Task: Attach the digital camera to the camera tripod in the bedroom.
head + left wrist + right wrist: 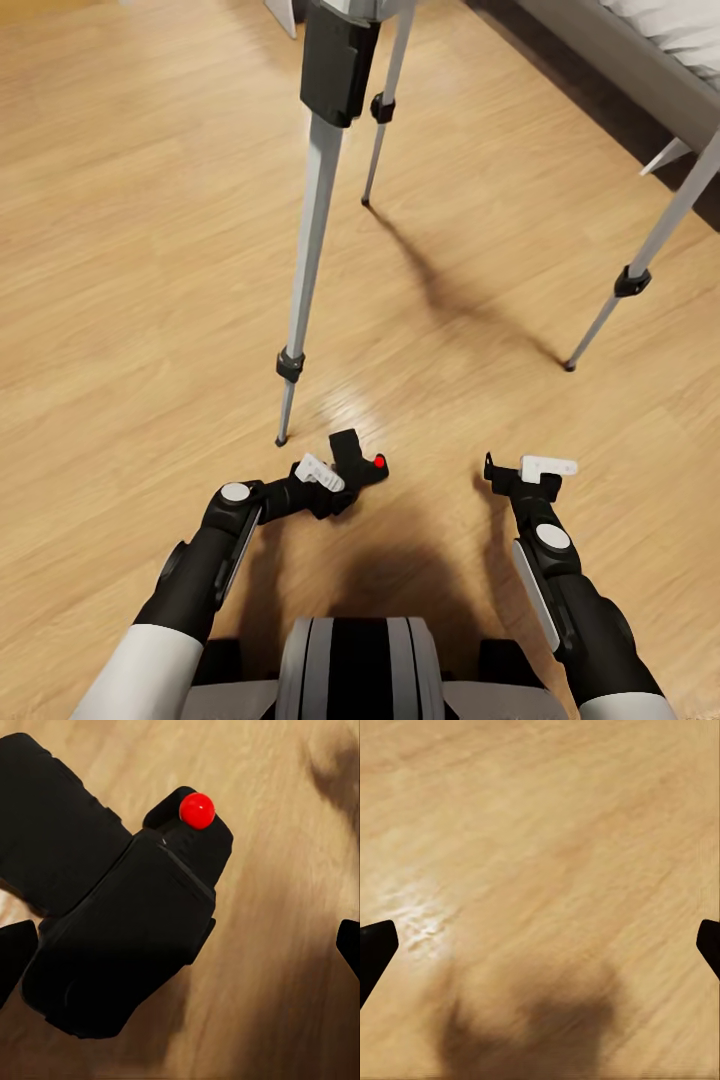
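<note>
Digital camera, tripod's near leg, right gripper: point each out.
Digital camera (127, 945): left wrist view, black body.
Camera tripod (312, 235): head view, silver near leg.
Right gripper (530, 468): head view, midway between its fingers.

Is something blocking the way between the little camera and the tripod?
Nothing visible is. The left pincer is open above the digital camera on the bare wood floor, and the camera tripod stands just ahead with open floor between. Its top, where the camera goes, is cut off above the head view.
</note>
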Controlling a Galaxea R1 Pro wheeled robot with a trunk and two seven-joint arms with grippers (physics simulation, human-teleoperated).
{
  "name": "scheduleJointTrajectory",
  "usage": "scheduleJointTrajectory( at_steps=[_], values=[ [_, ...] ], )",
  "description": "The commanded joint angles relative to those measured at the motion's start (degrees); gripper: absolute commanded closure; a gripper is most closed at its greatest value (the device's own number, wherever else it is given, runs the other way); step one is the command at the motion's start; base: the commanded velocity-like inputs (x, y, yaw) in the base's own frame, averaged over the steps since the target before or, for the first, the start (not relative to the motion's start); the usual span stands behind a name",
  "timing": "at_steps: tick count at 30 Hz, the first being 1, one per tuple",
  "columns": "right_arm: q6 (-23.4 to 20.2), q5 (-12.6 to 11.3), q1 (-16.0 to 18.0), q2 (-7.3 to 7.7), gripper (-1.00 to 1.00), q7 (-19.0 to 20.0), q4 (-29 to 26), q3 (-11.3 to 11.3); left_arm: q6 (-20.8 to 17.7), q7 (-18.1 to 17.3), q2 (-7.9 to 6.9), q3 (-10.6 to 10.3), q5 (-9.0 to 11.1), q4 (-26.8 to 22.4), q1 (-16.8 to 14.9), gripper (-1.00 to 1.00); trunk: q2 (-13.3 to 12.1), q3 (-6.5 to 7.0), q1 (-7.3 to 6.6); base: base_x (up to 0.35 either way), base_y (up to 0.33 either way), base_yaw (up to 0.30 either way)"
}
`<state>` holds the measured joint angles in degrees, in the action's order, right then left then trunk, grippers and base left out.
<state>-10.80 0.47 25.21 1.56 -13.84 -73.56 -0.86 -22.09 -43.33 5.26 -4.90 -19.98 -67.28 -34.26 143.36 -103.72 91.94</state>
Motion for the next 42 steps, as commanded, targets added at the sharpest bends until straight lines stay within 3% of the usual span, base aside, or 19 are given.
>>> scheduleJointTrajectory(
  at_steps=[1,6,28,36,39,42],
  values=[
    [-0.4,0.1,0.0,0.03,-1.0,-0.2,-0.1,0.1,-0.3,-0.3,0.02,0.1,-0.3,0.0,0.0,-1.0,0.0,-0.26,0.02,0.0,0.0,0.0],
    [-0.4,0.1,0.0,0.03,-1.0,-0.2,-0.1,0.1,-0.3,0.3,-0.04,0.1,-0.3,0.2,0.0,-1.0,0.1,-1.28,0.14,0.0,0.0,0.0],
    [-0.4,0.1,0.0,0.03,-1.0,-0.2,0.0,0.1,-0.3,1.3,-0.39,0.1,-0.3,0.2,0.0,-1.0,0.1,-1.28,0.22,0.0,0.0,0.0],
    [-0.4,0.1,0.0,0.03,-1.0,-0.2,-0.1,0.1,-0.3,4.0,-0.66,0.2,-0.4,0.1,0.0,-1.0,0.1,-1.28,0.22,0.0,0.0,0.0],
    [-0.4,0.1,0.0,0.03,-1.0,-0.2,-0.1,0.1,-0.3,4.8,-0.67,0.2,-1.2,0.2,0.0,-1.0,0.1,-1.28,0.22,0.0,0.0,0.0],
    [-0.4,0.1,0.0,0.03,-1.0,-0.2,-0.1,0.1,-0.3,5.3,-0.43,0.2,-4.9,0.2,0.0,-1.0,0.1,-1.28,0.22,0.0,0.0,0.0]
  ],
)
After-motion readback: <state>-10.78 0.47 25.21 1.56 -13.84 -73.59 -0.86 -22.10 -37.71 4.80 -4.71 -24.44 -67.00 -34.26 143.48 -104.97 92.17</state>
